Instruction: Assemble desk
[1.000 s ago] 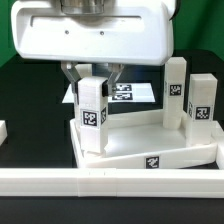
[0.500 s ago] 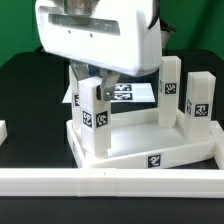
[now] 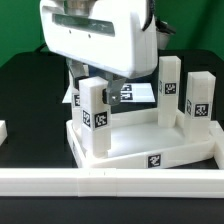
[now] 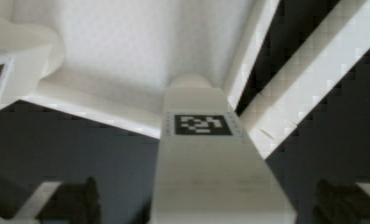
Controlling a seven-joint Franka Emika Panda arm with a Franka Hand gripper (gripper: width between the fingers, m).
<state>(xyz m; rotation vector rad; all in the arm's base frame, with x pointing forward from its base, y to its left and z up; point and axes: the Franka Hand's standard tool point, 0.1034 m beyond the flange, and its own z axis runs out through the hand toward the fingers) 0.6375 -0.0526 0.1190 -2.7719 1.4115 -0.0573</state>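
Black table (image 3: 30, 90) unchanged; gripper (image 3: 93, 78), open around leg (image 3: 93, 115), barely moved.

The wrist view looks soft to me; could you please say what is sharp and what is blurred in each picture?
In the wrist view the leg fills the centre, its tag readable but soft, and the jaws at the frame's edge are dark and blurred. In the exterior view the arm's white housing is bright and nearly featureless, while the tags on the tabletop and the legs stay crisp against the black table.
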